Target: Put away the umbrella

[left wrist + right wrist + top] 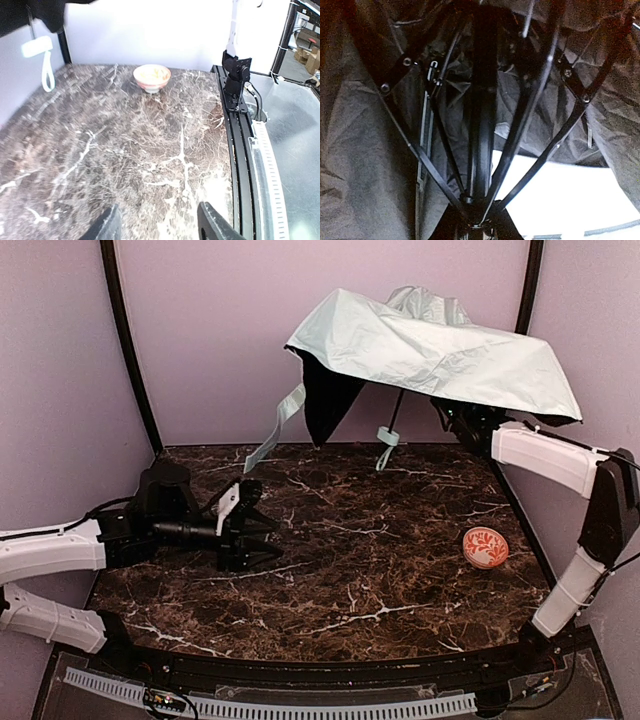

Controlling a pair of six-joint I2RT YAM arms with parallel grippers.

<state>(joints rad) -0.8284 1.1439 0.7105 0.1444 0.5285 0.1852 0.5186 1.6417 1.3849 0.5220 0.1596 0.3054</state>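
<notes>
The umbrella (pixel 440 345) hangs in the air at about 1 o'clock over the worktop (pixel 360 570). Its mint canopy is spread and crumpled, with the black lining showing underneath. The mint handle (pixel 388 437) dangles below it at 12 o'clock, clear of the surface. The right end effector (pixel 462 418) is tucked under the canopy and mostly hidden. From the wrist view it is clenched on the umbrella where the black shaft and ribs meet. The left end effector (pixel 275 538) sits low at 9 o'clock, released, with nothing between its fingers (pixel 212 225). An orange-red round object (pixel 486 547) rests at 4 o'clock, well apart from both.
</notes>
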